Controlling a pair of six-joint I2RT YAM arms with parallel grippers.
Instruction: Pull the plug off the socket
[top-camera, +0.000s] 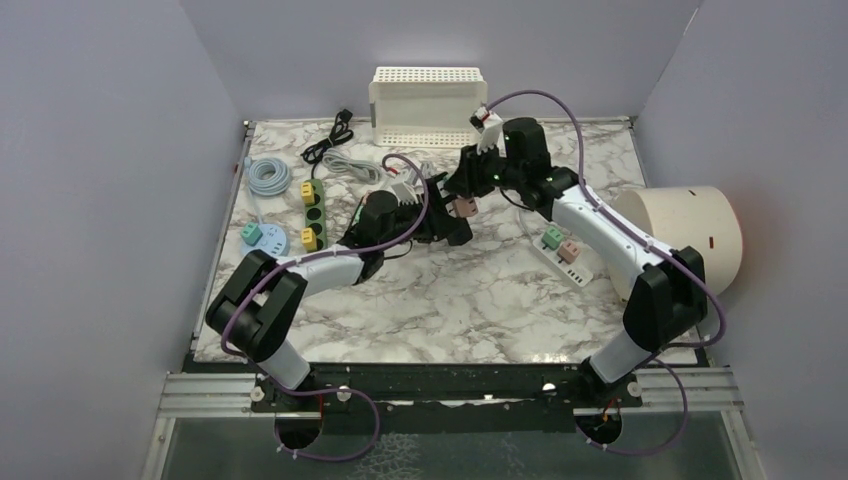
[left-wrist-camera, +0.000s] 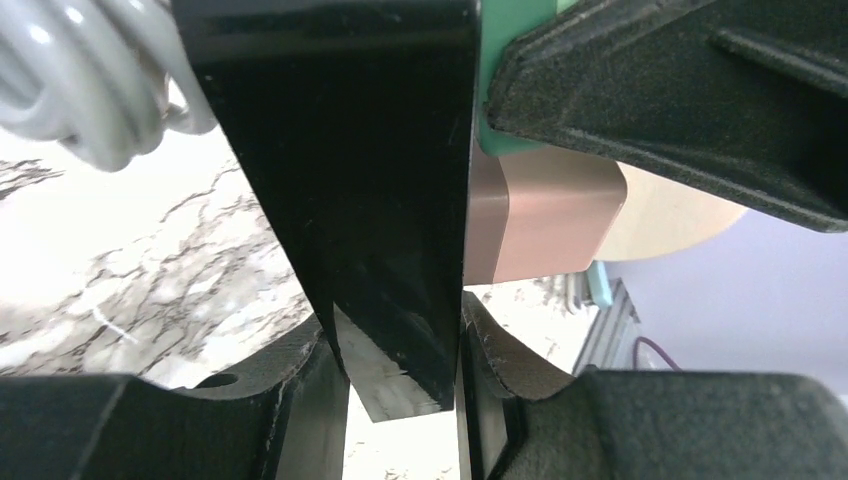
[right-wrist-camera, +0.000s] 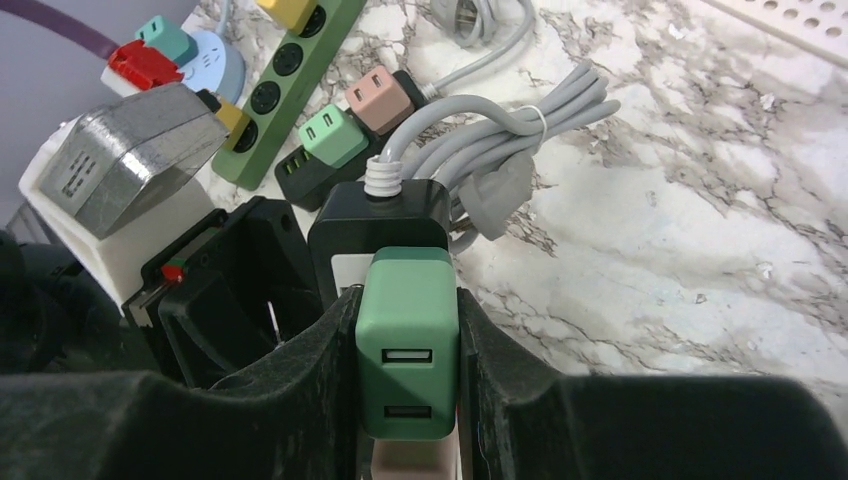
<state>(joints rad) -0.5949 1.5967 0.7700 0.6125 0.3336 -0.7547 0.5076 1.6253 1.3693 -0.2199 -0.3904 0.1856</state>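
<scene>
Your left gripper (left-wrist-camera: 400, 350) pinches the strip (left-wrist-camera: 340, 150), your right gripper (right-wrist-camera: 408, 335) clamps the plug (right-wrist-camera: 405, 285), seated yet, so the pull remains.

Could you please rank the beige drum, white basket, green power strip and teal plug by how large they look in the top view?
1. Beige drum
2. White basket, only slightly smaller
3. Green power strip
4. Teal plug

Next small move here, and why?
Probably pull the right tool straight back, away from the black power strip: it clamps the green USB charger, seated in the strip, and the left tool appears closed on the strip to brace it.
</scene>
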